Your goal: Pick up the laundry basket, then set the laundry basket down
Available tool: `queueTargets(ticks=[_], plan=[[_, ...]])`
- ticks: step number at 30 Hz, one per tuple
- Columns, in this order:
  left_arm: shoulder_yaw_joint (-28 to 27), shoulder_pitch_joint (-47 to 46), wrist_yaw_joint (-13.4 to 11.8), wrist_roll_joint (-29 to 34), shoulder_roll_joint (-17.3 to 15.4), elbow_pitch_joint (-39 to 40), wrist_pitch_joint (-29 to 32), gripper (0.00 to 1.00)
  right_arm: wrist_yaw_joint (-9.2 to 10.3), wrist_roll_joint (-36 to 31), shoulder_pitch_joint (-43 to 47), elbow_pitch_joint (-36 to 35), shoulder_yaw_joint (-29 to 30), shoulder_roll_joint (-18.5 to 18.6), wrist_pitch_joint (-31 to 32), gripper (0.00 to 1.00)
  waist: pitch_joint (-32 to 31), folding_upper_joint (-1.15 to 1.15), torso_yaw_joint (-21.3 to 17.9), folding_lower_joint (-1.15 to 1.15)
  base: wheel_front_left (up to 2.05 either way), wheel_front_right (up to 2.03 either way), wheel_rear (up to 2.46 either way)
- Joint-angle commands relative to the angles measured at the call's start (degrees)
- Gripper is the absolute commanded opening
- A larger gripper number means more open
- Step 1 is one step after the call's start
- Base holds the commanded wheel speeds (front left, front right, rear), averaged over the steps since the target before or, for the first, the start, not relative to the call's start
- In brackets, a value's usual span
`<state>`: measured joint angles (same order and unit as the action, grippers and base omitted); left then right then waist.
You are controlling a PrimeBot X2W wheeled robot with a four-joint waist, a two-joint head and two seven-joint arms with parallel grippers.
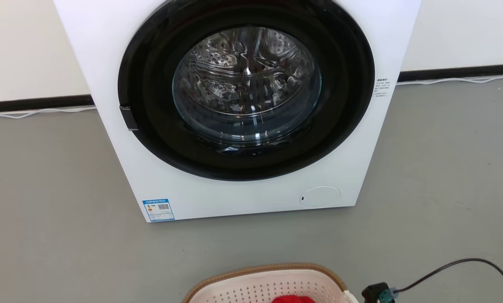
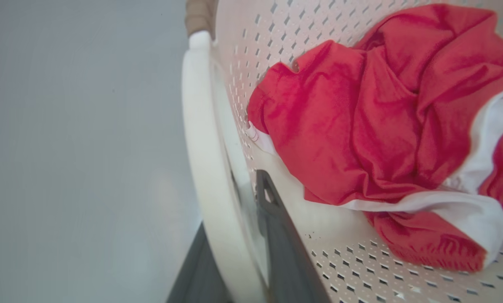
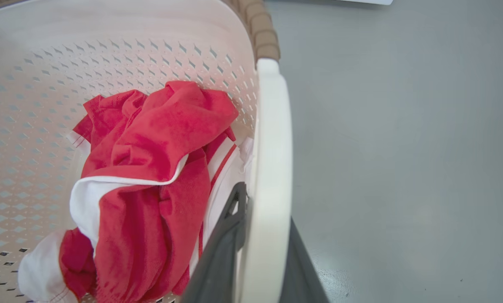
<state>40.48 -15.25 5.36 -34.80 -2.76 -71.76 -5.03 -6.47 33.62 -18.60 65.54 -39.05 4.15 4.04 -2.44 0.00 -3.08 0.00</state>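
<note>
Both my left end effector (image 2: 234, 223) and right end effector (image 3: 268, 219) clamp the side handles (image 3: 272, 139) of the laundry basket (image 1: 268, 284), which sits mouth-up before the washing machine (image 1: 243, 193), its handle-to-handle axis running across me.

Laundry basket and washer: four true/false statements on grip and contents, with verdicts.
1. The left gripper has one finger on each side of a white handle of the laundry basket. True.
2. The laundry basket is empty. False: a red and white cloth lies inside.
3. The right gripper straddles the other white handle. True.
4. The washing machine has its door open. False: the door is shut.
</note>
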Motion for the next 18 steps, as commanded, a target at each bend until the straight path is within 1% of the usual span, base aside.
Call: queueTargets(ticks=[1, 18], plan=[[-0.33, -1.09, 0.21, 0.24, -0.12, 1.73, -0.93, 0.0, -1.02, 0.06, -0.39, -1.23, -1.79, -1.27, -0.09, 0.0, -0.28, 0.0, 0.15, 0.0, 0.0, 0.0, 0.0], [1.99, -1.98, -0.82, -3.19, -0.12, 1.65, -1.65, 0.0, -1.02, 2.43, -1.52, -0.53, -3.74, -1.27, -0.87, 0.0, -0.59, 0.0, 0.07, 0.0, 0.0, 0.0, 0.0]])
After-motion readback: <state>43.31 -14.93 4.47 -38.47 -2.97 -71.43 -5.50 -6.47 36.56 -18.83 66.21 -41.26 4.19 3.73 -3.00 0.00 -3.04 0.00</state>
